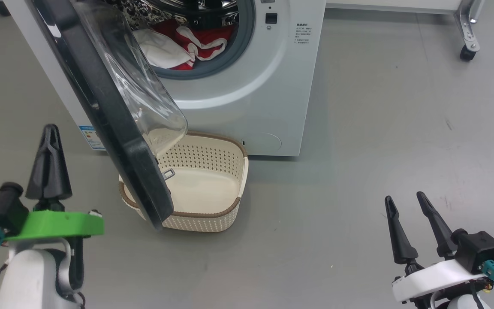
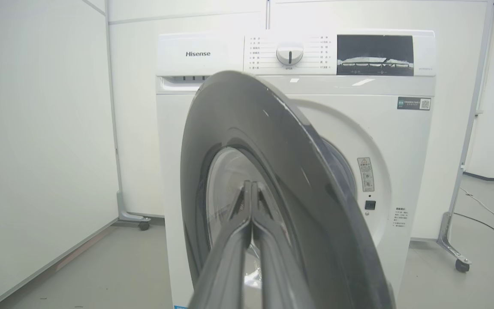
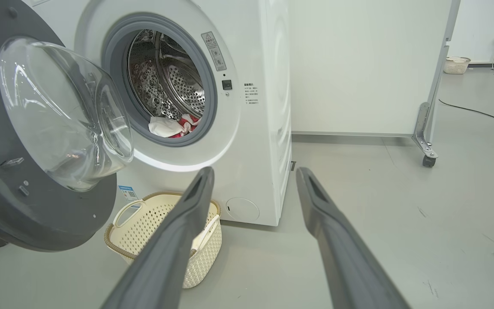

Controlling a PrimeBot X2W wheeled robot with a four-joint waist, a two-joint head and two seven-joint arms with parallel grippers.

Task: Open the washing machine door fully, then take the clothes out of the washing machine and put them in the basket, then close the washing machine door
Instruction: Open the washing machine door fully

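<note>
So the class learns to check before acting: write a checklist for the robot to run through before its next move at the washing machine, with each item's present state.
1. Washing machine door fully open: not ok, it stands partly swung, over the basket.
2. Basket empty: ok.
3. Clothes lying at the front of the drum: ok.
4. Left tool empty: ok, shut on nothing.
5. Left tool touching the door: cannot tell.
6. Right tool free: ok, open.

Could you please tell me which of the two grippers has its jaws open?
The right gripper: its jaws stand well apart at the head view's lower right, while those of the left gripper are pressed together.
</note>
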